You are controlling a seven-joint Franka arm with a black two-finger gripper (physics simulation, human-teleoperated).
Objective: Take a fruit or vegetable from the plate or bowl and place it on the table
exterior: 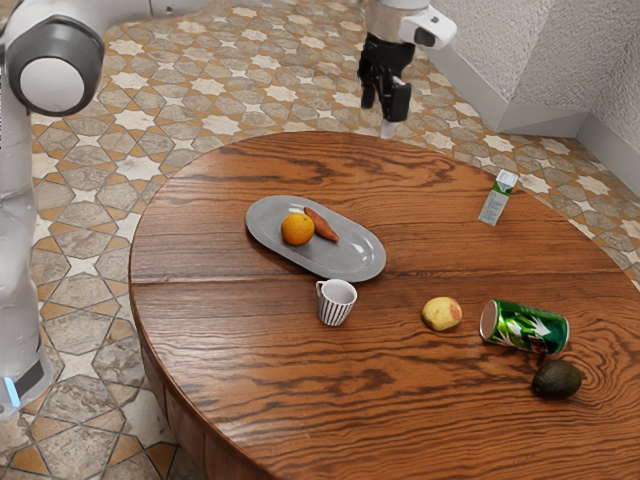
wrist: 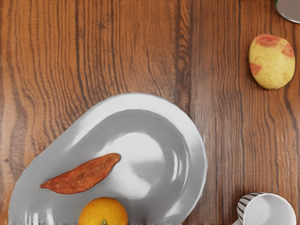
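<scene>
My black claw (exterior: 383, 103) hangs high over the floor and the far edge of a round wooden table (exterior: 190, 345), its two fingers spread apart with a gap between them. On the tabletop sits a gray oval plate (exterior: 354, 262) bearing the produce: a round orange (exterior: 297, 229) and, just beside it, a slender reddish-brown root vegetable (exterior: 322, 225) with tapering ends. Both lie on the plate, well apart from my claw. In my wrist view the vegetable rests lengthwise on the plate's gray surface, and the orange sits close to its side, the stem mark turned up toward me.

Near the plate's rim, a white mug with dark stripes (exterior: 337, 303) stands upright on the wood, its handle toward the exterior view's left. Farther to the exterior view's right, a yellow fruit blushed with red (exterior: 441, 314) lies on the table between the mug and a green drink can (exterior: 525, 327) tipped on its side. A dark avocado (exterior: 556, 379) lies just beside the can. A small white-and-green carton (exterior: 497, 198) occupies the table's far side, well apart from the plate. Beyond the table, patterned floor tiles (exterior: 84, 292) meet textured pale walls (exterior: 545, 60).
</scene>
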